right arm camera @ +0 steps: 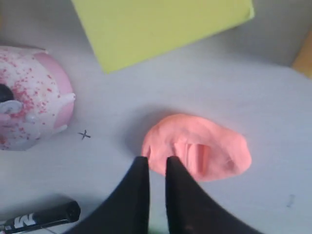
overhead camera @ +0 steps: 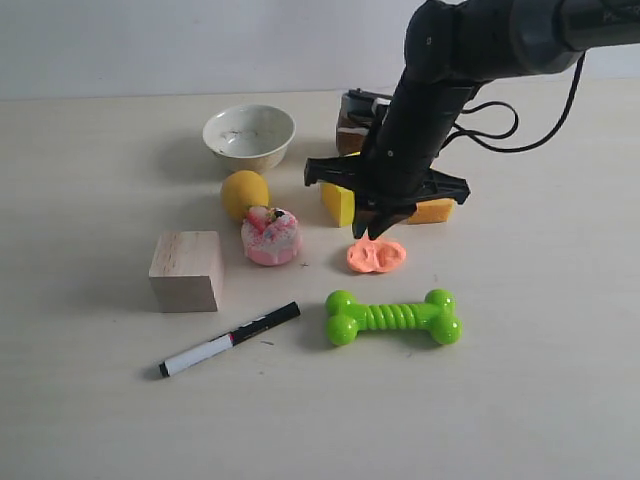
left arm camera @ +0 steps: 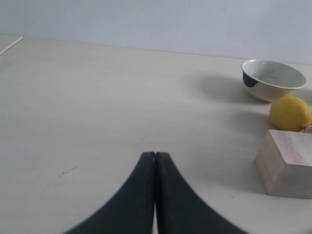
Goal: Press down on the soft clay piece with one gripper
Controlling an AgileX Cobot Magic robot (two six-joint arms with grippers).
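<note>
Right gripper (overhead camera: pixel 375 235) (right arm camera: pixel 153 160): fingers drawn almost together, thin slit between them, nothing held. It points down at the clay piece (overhead camera: pixel 377 256) (right arm camera: pixel 200 148).

The clay lies flat on the table (overhead camera: pixel 560 400) about mid-surface, a little toward the right edge. It sits between the yellow block (overhead camera: pixel 338 204) on the back-edge side and the green bone toy (overhead camera: pixel 393 317) on the front-edge side, with the toy cake (overhead camera: pixel 270 236) near it toward the left edge. Its long axis runs roughly left edge to right edge. There is a dent across the middle.

Key relation: the tips sit over the clay's back-left rim, not its middle, so most of the blob lies toward the front-right of the tips. They don't touch it but hang clear above. My read is that a small shift toward the clay's centre, then straight down, would land the press squarely. Pressing from here would likely catch only the edge.

Left gripper (left arm camera: pixel 155 155): fingers closed flat against each other, empty, over bare table toward the left edge, well apart from the clay. The right arm is clearly nearer.
</note>
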